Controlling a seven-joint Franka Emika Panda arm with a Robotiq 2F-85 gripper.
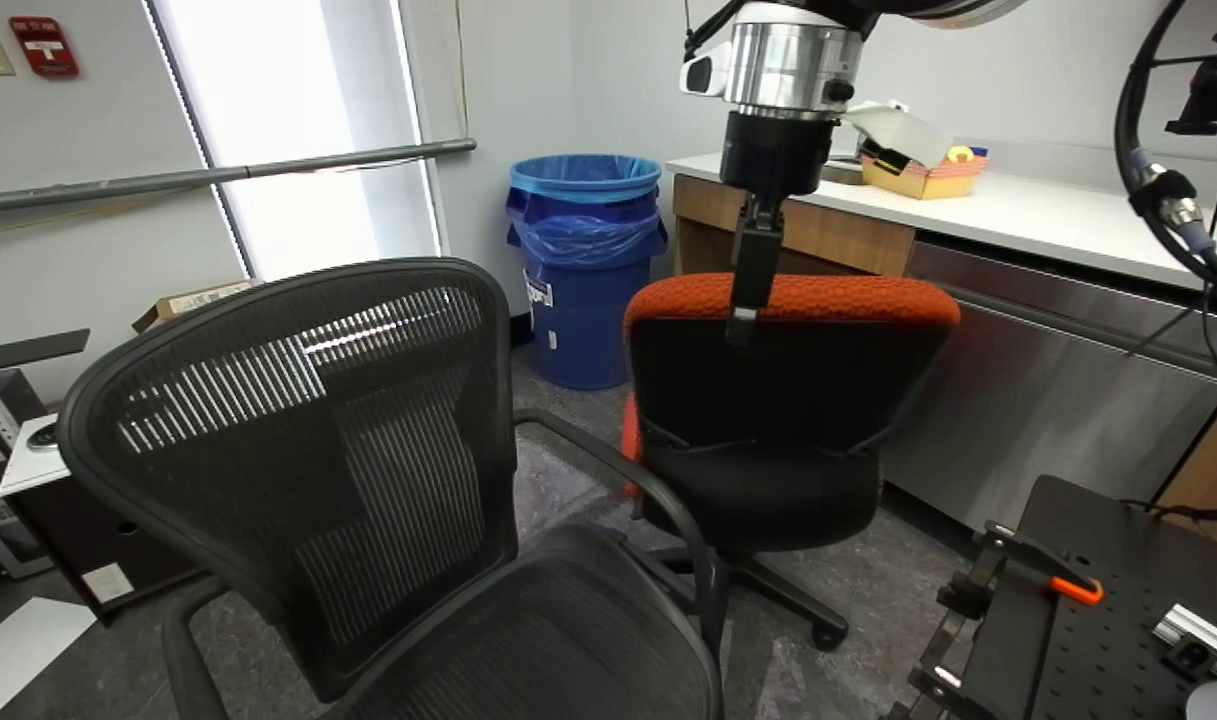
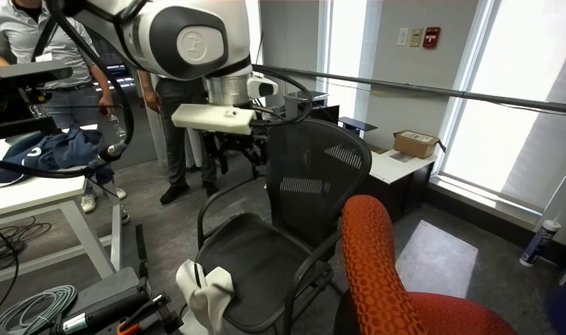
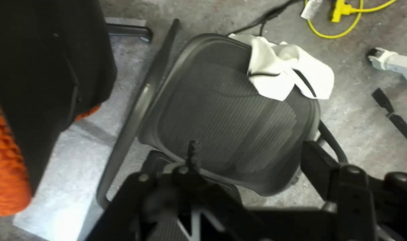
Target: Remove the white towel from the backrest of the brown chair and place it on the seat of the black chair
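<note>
Two fingers [image 3: 194, 152] of the gripper [image 3: 251, 150] are spread wide, and nothing is seen between them. The white towel [image 3: 277, 68] is found at the front edge of the seat [image 3: 216, 110] of the black chair [image 2: 273, 242]; it is bunched, and a part of it reaches past that edge. On the visible parts of the brown chair [image 1: 778, 410] no towel is seen, so the task can be judged as nearly finished, with perhaps only the withdrawing of the arm [image 2: 189, 42] left.

The main risk is judged to be a slide to the floor [image 3: 350, 110]. Because only one part of the towel is supported by the seat, it could be pulled down by its own hanging weight, above all if the chair is pushed. Such a push could be caused by the gripper, if it were swung against the armrest [image 3: 133, 117] or the backrest [image 2: 306, 177]. The brown chair, which stands near on wheels [image 1: 828, 636], could also be struck and rolled into the black one. If the towel is pinched for a better placing, it could be dragged off by one corner, since the cloth looks soft. Whether its lower end touches the floor cannot be told.
</note>
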